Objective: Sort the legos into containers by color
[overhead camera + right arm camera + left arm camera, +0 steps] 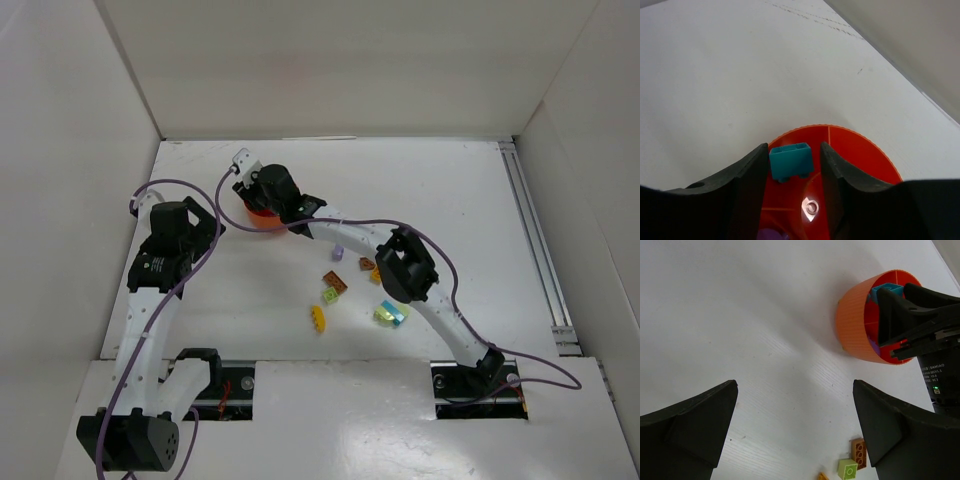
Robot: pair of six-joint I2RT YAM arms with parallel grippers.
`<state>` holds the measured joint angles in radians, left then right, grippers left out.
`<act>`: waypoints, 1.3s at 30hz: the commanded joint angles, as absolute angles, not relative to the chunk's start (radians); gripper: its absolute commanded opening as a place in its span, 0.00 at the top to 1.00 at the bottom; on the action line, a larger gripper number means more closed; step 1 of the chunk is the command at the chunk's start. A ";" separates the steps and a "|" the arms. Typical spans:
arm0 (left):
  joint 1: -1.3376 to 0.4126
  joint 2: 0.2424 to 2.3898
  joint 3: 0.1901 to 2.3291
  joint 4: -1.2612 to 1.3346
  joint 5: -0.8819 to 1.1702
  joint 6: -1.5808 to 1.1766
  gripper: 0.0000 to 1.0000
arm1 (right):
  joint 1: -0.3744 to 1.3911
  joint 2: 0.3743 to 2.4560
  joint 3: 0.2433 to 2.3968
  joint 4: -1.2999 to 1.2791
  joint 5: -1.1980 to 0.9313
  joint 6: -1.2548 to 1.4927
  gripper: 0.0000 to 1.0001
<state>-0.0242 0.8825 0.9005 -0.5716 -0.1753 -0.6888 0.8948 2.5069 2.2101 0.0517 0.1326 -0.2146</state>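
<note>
Brick point(790, 161), cyan, hollow side up, between opening right jaws over ribbed orange-red dish point(860, 150); left jaws wide.

Left gripper point(795, 386) wide open; right gripper point(888, 324) releases cyan brick point(886, 290) over orange dish point(852, 326).

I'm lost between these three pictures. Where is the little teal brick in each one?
Top view: not visible; the right arm covers it, above the orange dish.
Left wrist: upper right, the teal brick sits at the dish's rim, beside the right arm's fingers.
Right wrist: lower centre, between those fingers, over the dish.
Shared landmark: the orange dish.
</note>
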 commanded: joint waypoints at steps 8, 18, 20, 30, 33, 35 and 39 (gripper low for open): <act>-0.020 0.877 0.919 -0.535 -0.160 -0.684 0.01 | 0.890 2.435 2.250 0.072 0.115 -0.249 0.38; -0.020 0.833 0.919 -0.485 -0.086 -0.620 0.01 | 0.879 2.167 2.050 0.094 0.162 -0.241 0.23; -0.020 0.822 0.919 -0.465 -0.023 -0.586 0.01 | 0.865 2.091 1.970 0.094 0.224 -0.207 0.19; -0.346 0.917 0.919 -0.374 0.049 -0.551 0.01 | 0.652 1.467 1.171 0.112 0.190 -0.005 0.08; -0.573 1.020 0.952 -0.364 -0.108 -0.583 0.01 | 0.605 1.281 0.971 0.086 0.190 0.035 0.05; -0.665 1.124 0.998 -0.364 -0.184 -0.583 0.01 | 0.565 1.159 0.896 0.043 0.190 0.067 0.02; -0.718 1.283 1.043 -0.306 -0.160 -0.580 0.05 | 0.508 0.990 0.752 -0.047 0.218 0.112 0.00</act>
